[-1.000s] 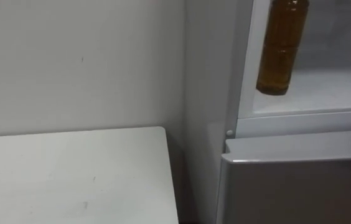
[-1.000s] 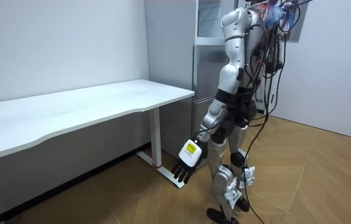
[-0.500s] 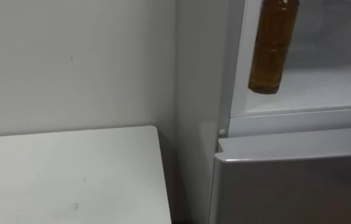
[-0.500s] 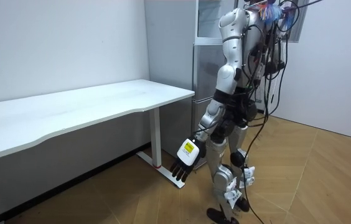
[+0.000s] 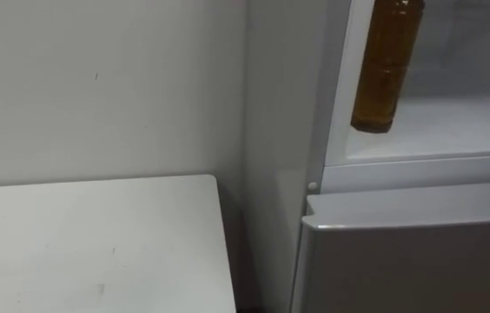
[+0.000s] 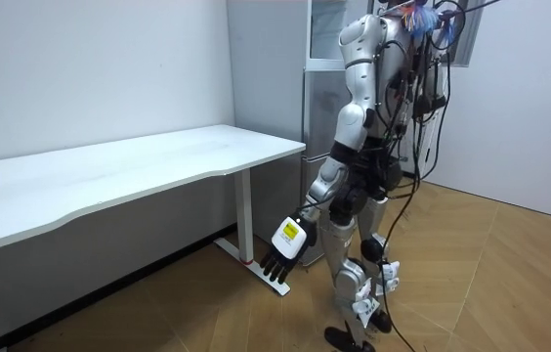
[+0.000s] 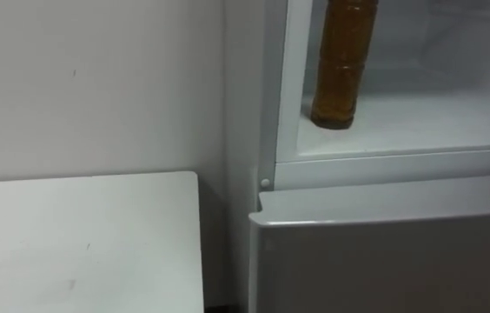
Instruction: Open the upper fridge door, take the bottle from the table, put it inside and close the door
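The fingers (image 6: 276, 275) of the left hand (image 6: 286, 246) are hanging straight and loose, holding nothing, the hand drifting slightly higher toward the room view's left beside the bench (image 6: 158, 161), while the bottle (image 5: 387, 69) is staying upright at the left side of the open upper fridge (image 5: 419, 162).

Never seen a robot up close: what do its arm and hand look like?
The left arm has glossy silver-white shells over dark joints. The left hand has slim black fingers and a white tag with a yellow patch on its back.
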`<state>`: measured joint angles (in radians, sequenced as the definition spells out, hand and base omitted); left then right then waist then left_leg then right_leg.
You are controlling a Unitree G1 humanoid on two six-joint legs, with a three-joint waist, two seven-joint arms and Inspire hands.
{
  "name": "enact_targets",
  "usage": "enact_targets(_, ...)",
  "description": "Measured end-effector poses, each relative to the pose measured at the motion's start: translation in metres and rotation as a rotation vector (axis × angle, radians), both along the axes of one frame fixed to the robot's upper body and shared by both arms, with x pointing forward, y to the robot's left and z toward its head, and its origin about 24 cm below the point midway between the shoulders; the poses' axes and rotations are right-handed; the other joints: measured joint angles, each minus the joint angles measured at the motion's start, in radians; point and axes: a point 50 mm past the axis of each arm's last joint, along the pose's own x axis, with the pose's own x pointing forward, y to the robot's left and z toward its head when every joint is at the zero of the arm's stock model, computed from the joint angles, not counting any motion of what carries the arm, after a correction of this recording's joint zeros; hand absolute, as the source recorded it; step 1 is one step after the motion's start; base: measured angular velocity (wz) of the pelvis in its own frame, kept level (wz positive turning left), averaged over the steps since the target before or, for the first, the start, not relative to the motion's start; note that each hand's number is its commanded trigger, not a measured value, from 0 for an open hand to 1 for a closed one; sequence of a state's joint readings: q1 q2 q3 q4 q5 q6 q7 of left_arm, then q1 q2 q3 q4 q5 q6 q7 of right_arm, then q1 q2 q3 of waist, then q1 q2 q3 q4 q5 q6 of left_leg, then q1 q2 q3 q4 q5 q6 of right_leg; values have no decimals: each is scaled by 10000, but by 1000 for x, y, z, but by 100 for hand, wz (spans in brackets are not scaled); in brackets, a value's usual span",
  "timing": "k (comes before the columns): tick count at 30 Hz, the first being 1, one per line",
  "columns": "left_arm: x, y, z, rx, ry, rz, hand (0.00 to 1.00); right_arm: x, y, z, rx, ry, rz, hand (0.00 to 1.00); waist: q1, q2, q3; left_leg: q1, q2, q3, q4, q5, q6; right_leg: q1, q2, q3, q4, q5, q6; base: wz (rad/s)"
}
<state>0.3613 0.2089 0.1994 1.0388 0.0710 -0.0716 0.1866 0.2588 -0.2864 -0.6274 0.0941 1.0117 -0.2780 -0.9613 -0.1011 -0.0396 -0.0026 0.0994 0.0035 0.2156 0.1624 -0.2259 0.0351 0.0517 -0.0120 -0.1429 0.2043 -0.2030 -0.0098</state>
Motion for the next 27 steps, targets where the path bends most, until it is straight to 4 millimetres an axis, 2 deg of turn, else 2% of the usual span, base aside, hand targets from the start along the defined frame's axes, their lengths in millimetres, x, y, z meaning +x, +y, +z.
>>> enact_targets(5, -1, 4, 2, 135, -129, 283, 0, -13, -9, 18, -345, -551, -1373, 0, -143, -2, -5, -1, -12, 1, -21, 0, 0, -15, 20, 21, 23, -1, -1, 0)
enact_targets(10, -2, 5, 2, 160, -123, 266, 0, -11, -7, 60, -1818, -1313, -1658, 0, -428, -79, -20, -210, -51, 31, -16, 3, -2, -347, 30, 38, 161, -28, -20, -5)
enact_targets(12, -3, 5, 2, 196, -145, 270, 0, -14, -9, 71, -2362, -1348, -1966, 0, -439, -121, -35, -208, -51, 34, -16, 3, -2, -339, 28, 35, 167, -28, -21, 0)
enact_targets(22, -6, 5, 2, 500, 36, 339, 0, -18, -3, 89, -2860, -1861, -2566, 0, -573, -160, -46, -218, -43, 14, -33, 3, -2, -469, 14, 29, 290, -40, -29, 0)
enact_targets(27, -7, 4, 2, 470, 49, 350, 0, -18, -1, 93, -3583, -1432, -2637, 0, -553, -132, -43, -186, -74, 32, -18, 4, -1, -478, -6, 35, 372, -78, -39, 0)
